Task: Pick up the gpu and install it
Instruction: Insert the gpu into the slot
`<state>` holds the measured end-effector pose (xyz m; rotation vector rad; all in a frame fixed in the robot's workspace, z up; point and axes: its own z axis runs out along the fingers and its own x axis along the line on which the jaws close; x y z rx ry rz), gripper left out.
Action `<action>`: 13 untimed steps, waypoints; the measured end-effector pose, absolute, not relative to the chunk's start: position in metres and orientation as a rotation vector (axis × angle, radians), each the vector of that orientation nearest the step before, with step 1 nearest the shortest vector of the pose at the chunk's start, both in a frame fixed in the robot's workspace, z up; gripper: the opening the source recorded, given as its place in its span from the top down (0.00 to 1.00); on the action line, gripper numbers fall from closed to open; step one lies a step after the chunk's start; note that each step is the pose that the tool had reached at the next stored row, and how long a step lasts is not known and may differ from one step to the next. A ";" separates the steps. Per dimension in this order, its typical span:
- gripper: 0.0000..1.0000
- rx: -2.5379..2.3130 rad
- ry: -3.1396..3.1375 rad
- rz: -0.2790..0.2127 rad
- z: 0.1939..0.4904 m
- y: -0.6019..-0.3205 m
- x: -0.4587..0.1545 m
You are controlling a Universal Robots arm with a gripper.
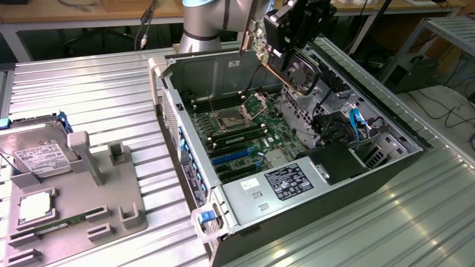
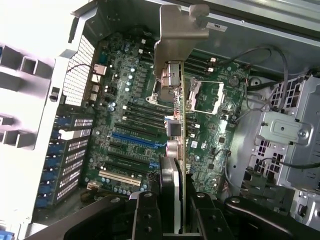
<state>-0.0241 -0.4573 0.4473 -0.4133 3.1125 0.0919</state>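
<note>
Hanging over the open computer case [image 1: 222, 72], the gripper [image 2: 172, 220] pinches the gpu [image 1: 303, 72] between its fingers [image 2: 145, 215]. The card is held on edge, its fan face toward the exterior camera. Its silver bracket [image 2: 182, 30] juts out over the motherboard [image 2: 130, 115], raised clear of the blue slot [image 2: 135, 139]. A hard drive [image 1: 37, 153] rests on the grey fixture [image 1: 97, 194], well apart at the exterior view's left.

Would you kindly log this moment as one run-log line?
gripper: shut on flat green-and-black gpu with silver bracket | gpu: held above open metal computer case, over green motherboard | install: not seated
</note>
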 end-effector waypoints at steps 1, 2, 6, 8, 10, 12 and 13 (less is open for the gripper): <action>0.72 -0.430 3.111 0.092 0.447 -0.457 -0.024; 0.72 -0.439 3.109 0.092 0.447 -0.457 -0.024; 0.72 -0.480 3.104 0.092 0.447 -0.457 -0.024; 0.72 -0.510 3.100 0.092 0.447 -0.457 -0.024; 0.72 -0.541 3.095 0.092 0.447 -0.457 -0.024; 0.72 -0.568 3.091 0.092 0.447 -0.457 -0.024; 0.72 -0.578 3.089 0.092 0.447 -0.457 -0.024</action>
